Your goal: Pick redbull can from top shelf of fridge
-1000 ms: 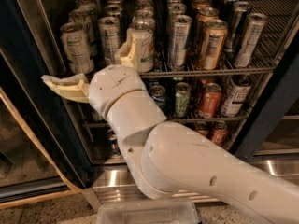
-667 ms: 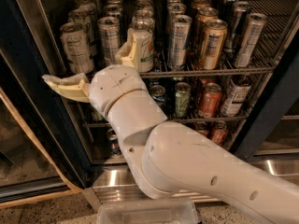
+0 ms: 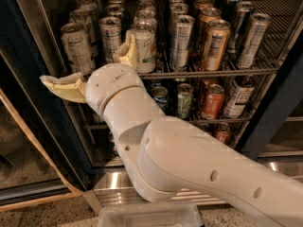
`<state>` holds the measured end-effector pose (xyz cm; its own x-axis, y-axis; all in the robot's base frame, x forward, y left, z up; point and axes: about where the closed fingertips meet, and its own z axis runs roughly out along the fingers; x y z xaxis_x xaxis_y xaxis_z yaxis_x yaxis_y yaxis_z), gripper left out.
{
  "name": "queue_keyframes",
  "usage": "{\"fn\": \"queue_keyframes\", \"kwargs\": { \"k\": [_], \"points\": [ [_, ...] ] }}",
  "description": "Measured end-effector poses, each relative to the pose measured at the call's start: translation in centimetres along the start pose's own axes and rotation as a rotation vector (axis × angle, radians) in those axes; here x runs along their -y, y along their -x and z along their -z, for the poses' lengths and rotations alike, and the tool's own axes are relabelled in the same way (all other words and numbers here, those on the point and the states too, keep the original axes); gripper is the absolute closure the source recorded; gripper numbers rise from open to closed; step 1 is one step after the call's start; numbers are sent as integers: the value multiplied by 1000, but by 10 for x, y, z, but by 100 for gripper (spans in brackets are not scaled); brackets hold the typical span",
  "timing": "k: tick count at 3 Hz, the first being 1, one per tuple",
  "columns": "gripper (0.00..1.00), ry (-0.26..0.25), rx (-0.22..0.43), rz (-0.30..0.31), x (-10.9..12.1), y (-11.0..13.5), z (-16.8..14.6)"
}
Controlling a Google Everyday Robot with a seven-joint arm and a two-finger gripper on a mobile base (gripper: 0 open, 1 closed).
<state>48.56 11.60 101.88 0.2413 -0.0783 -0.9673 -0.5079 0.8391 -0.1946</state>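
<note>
- Closest to my camera, a clear plastic tray lies at the bottom edge, on the speckled floor.
- My white arm fills the lower right and reaches up and left towards the open fridge.
- The gripper sits at the left end of the top shelf, at about rack height. Its two cream fingers are spread wide apart.
- One finger points left, in front of the fridge's dark left frame.
- The other finger points up, overlapping the left edge of a white can with a green-red logo. I cannot tell whether it touches that can.
- Just left of that finger stands a white can with black text, and further left another pale can.
- The redbull can stands upright in the front row of the top shelf, to the right of the green-red can and left of a gold can. It is well clear of both fingers.
- Another tall slim can stands at the right end of the same row.
- On the rack below I see shorter cans: a green one, a red one and a dark-labelled one.
- Behind the front row, more cans stand in rows running back into the dark fridge.
</note>
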Motion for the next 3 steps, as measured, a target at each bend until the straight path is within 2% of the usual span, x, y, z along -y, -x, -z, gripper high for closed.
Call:
{"fn": "queue_keyframes", "kwargs": {
  "k": [1,3],
  "points": [
    [0,-16,-34,-3,-3,0,3],
    [0,-38,-96,-42,-9,-16,3]
  ]
}}
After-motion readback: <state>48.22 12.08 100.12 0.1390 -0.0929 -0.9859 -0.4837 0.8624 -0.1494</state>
